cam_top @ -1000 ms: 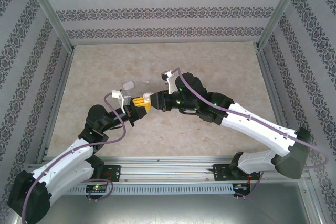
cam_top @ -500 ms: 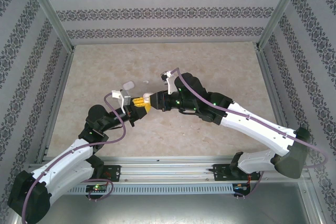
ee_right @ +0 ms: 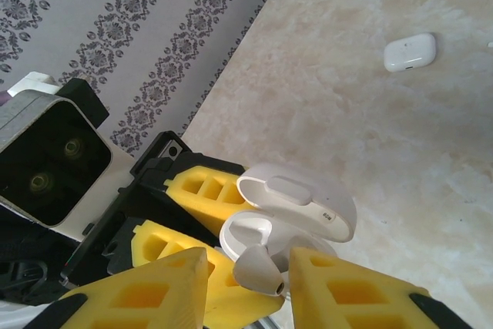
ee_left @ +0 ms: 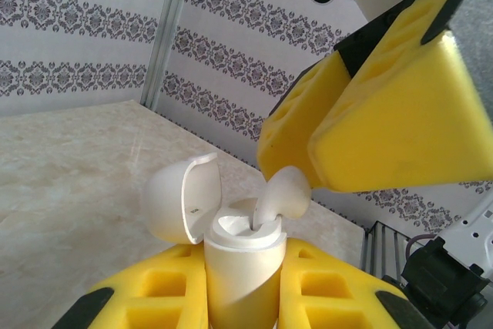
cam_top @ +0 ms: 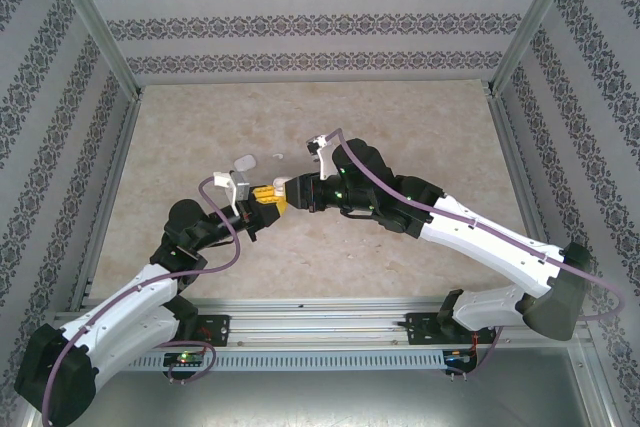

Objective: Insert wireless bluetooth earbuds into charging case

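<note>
My left gripper is shut on the body of a white charging case, which it holds upright with its lid hinged open to the left. A white earbud stands with its stem in the case's right-hand slot and its head sticking out. From above, my right gripper straddles that earbud. Its yellow fingers stand apart, with a clear gap on the left of the bud. The two grippers meet at mid-table.
A second white case, closed, lies on the marble tabletop beyond the grippers, also seen from above. A tiny white piece lies beside it. Patterned walls and metal frame posts enclose the table.
The right gripper's jaws have eased slightly apart around the earbud. Both arms have stayed where they were.
</note>
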You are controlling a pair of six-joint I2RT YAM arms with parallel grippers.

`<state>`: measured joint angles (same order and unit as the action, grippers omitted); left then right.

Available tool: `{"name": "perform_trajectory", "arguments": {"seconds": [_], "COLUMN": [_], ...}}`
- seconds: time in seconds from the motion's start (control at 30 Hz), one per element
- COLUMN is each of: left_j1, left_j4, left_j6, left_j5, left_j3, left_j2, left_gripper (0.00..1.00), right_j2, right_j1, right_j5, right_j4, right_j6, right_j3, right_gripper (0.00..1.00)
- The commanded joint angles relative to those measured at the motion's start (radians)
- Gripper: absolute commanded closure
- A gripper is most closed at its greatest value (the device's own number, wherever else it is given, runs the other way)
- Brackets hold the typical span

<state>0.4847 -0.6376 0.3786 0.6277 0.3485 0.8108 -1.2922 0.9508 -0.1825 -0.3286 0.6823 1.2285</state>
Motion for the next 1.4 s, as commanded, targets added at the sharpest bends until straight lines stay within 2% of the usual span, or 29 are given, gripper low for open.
{"name": "perform_trajectory", "arguments": {"seconds": [0.0,1.37], "left_j1": [0.008,0.006], "left_j4": [-0.036,-0.01], "left_j6": [0.003,-0.007], "left_j5": [0.009,-0.016], "left_j3": [0.032,0.041], "left_j2": [0.002,0.029], "left_gripper": [1.0,1.0], "right_j2": [0.013,-0.016], "right_j1": [-0.005,0.008], "right_j5": [-0.021,-0.043], "right_j4": [0.007,-0.01], "right_j6": [0.014,0.034], "right_j3": [-0.004,0.025], "right_gripper": [0.67,0.65]}}
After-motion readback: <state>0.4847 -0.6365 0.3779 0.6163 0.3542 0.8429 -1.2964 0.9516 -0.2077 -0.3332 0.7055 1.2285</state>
